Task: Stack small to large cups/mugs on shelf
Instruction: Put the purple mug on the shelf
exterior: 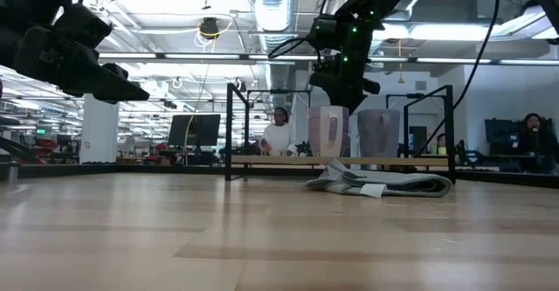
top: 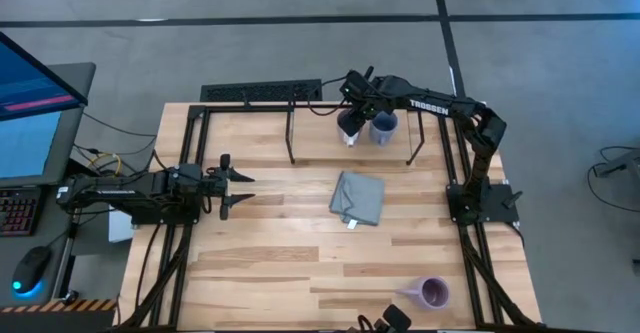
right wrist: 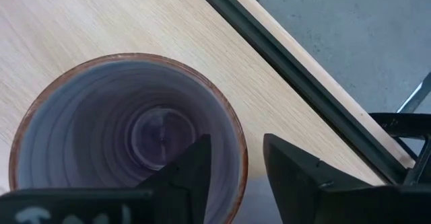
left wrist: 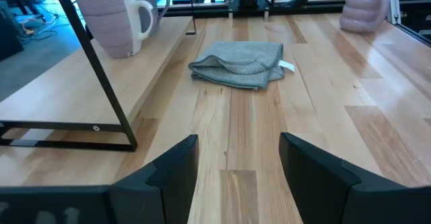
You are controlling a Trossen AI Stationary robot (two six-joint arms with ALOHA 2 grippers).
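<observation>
A pale lavender mug point(top: 347, 130) and a blue-grey mug point(top: 383, 126) stand upright side by side on a light wooden board inside the black rod shelf point(top: 291, 133) at the table's far edge. My right gripper point(right wrist: 236, 146) is over the lavender mug point(right wrist: 121, 130), pointing down. It is open, with one finger inside the rim and one outside, and a gap shows on each side of the wall. A deeper purple mug point(top: 433, 293) stands near the front right corner. My left gripper point(top: 245, 188) is open and empty at mid-left, above the table.
A folded grey cloth point(top: 358, 198) lies in the middle of the table, between the shelf and the purple mug point(left wrist: 367, 5). The shelf's upright legs point(exterior: 229, 129) stand on either side of the mugs. People sit in the room beyond the far edge.
</observation>
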